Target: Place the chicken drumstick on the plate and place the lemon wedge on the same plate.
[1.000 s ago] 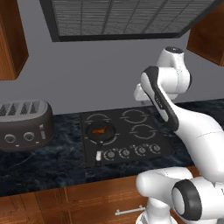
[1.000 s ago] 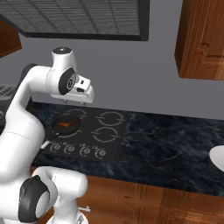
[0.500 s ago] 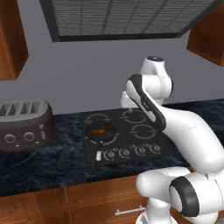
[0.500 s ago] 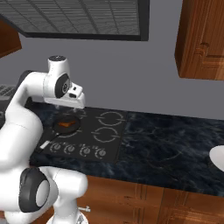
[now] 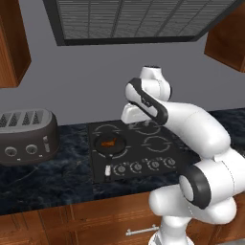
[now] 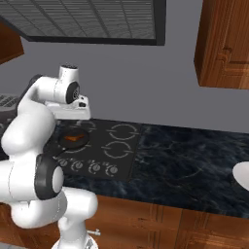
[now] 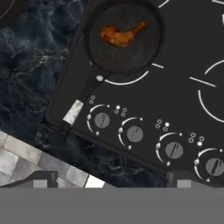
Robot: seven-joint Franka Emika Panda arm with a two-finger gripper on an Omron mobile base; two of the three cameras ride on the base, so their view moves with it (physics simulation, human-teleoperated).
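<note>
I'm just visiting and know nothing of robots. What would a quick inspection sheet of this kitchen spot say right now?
Surface: dark marbled counter with a black stovetop.
Job's things: chicken drumstick lies in a dark pan on the front left burner; plate, white, at the counter's far right edge; lemon wedge, nothing seen.
Clutter: toaster left of the stove.
Hand: open, holding nothing, high above the stove knobs.
Cables: nothing seen.
Surroundings: range hood, wooden cabinets.

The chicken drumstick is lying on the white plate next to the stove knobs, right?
Not quite. The chicken drumstick is lying in a black frying pan on the stove, not on a white plate. The hand view shows this most clearly. It is indeed near the stove knobs.
</note>
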